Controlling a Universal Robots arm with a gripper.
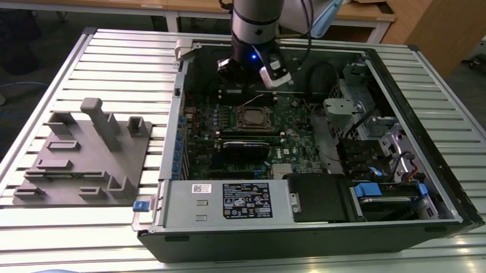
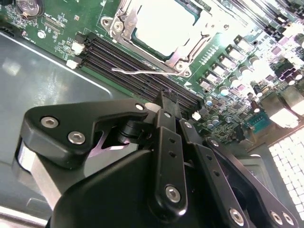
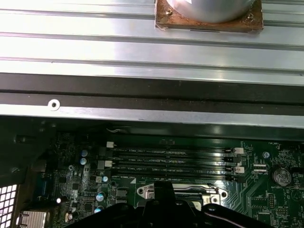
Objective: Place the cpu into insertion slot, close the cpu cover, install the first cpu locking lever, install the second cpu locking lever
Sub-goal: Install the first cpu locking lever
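Above memory slots [image 2: 102,51]: my gripper [image 2: 167,99] fingers pressed together, nothing held. cpu [image 2: 161,26] sits in insertion slot [image 2: 176,58]. locking lever [image 2: 137,72] unlatched. Looks thin, springy, likely slippery; best pressed near free tip.

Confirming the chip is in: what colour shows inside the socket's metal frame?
Pale silver-grey: the cpu top, clearest in the second wrist view.

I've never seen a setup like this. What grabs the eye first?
A silvery robot arm reaches into an open computer case on a slatted metal table. In the second wrist view its black gripper, fingers shut, hangs over the green board near the shiny cpu.
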